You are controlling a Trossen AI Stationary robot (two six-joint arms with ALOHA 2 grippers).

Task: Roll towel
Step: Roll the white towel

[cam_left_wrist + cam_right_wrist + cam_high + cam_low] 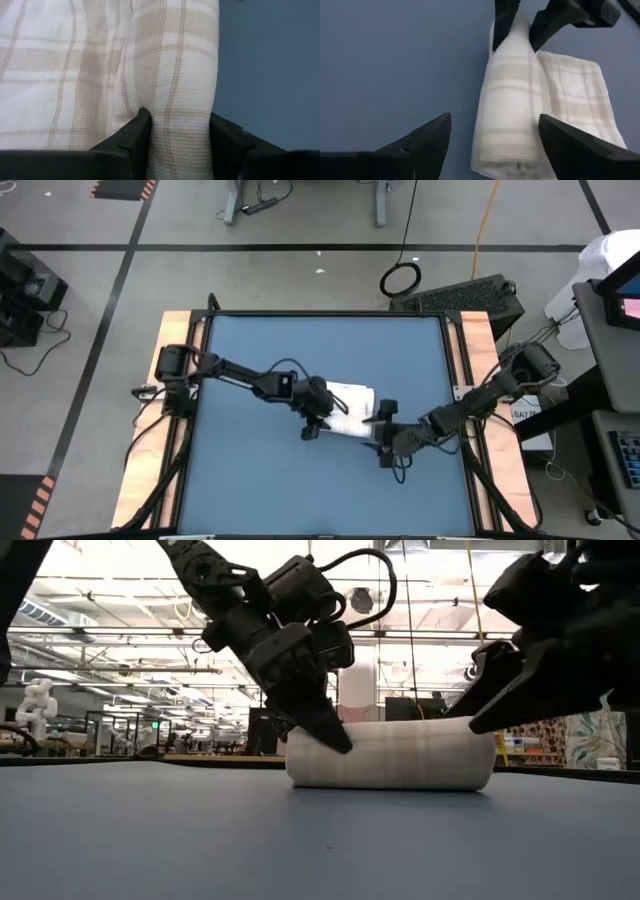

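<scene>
The towel (352, 402), white with a beige plaid, lies near the middle of the blue table. Its near part is rolled into a tube (390, 755). The flat part (580, 90) rests on the table on the far side of the roll. My left gripper (180, 145) is shut on the roll's left end. At the roll's right end (512, 150) my right gripper (495, 145) stands open, with one finger on each side and the right finger against the cloth and a gap showing only between the left finger and the cloth. My left gripper pinches the roll's left end (180, 120) between its two fingers (135, 135), and the cloth narrows where they meet it. The fingers slant down from the table's left and lie along the roll. The roll rests on the table, level.
The blue tabletop (260, 470) runs free on every side of the towel, with wooden rails (150, 440) along its left and right edges. A black case (465, 295) sits past the far right corner, off the table.
</scene>
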